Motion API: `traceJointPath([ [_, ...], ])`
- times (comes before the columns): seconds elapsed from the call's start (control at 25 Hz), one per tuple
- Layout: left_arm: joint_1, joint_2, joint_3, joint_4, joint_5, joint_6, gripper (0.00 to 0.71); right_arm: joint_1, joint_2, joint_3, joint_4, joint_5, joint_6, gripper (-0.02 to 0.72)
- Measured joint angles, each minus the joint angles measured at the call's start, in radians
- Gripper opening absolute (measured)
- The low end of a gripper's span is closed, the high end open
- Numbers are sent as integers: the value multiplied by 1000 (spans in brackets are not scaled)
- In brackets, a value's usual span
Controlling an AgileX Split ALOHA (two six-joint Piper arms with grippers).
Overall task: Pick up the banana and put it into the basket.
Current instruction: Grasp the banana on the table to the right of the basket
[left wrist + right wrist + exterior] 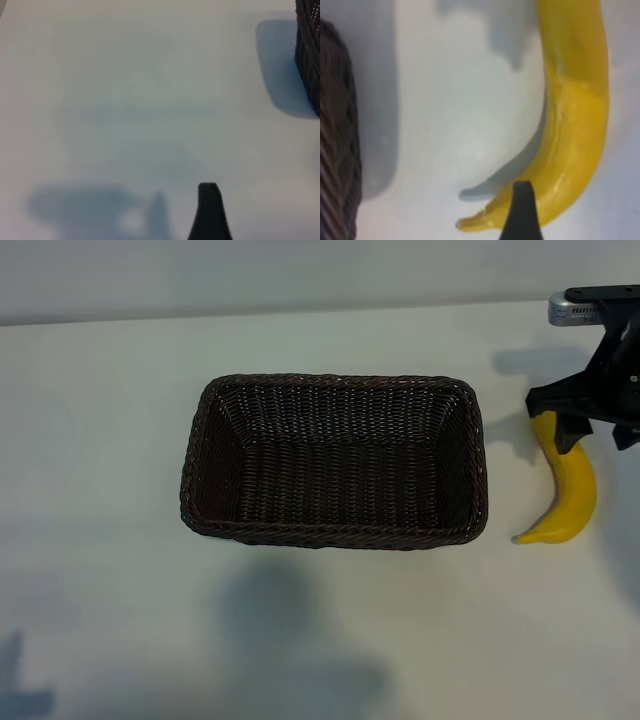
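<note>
Looking at this one, the right pincer (585, 425) was sitting at the right edge of the exterior frame, pointed down over the upper end of the banana (572, 490), with its jaws spread and nothing between them yet. The banana was lying flat on the white bench (100, 440), just beside the right-hand wall of the basket (335, 385) but not touching it, bowing out to the right with its lower tip hooking back toward the lower left. In the right wrist shot, one dark finger (522, 212) showed at the bottom of the frame, right over the narrow tip of the banana (575, 125), and that's the bit that worried me. My guess was the grab was lined up too near one end instead of the fat middle, so if it clamped there the fruit could swing, hang lopsided, or squirt out sideways, since it's curved and smooth. A finger coming down on top of the peel rather than alongside it could also just shove it across the bench or bruise it. The basket wall (335, 140) was close by, so a skidding banana might jam against the wicker. The left pincer (210, 212) was parked elsewhere with its jaws apart, only bare bench and a corner of basket (309, 50) ahead of it.
</note>
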Motion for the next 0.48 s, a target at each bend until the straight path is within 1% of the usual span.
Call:
traceJointPath([
  [0.08, 0, 0, 0, 0, 0, 0, 558, 0, 18, 0, -1, -22, 0, 584],
  [0.48, 0, 0, 1, 0, 0, 0, 558, 0, 119, 0, -12, -73, -2, 584],
])
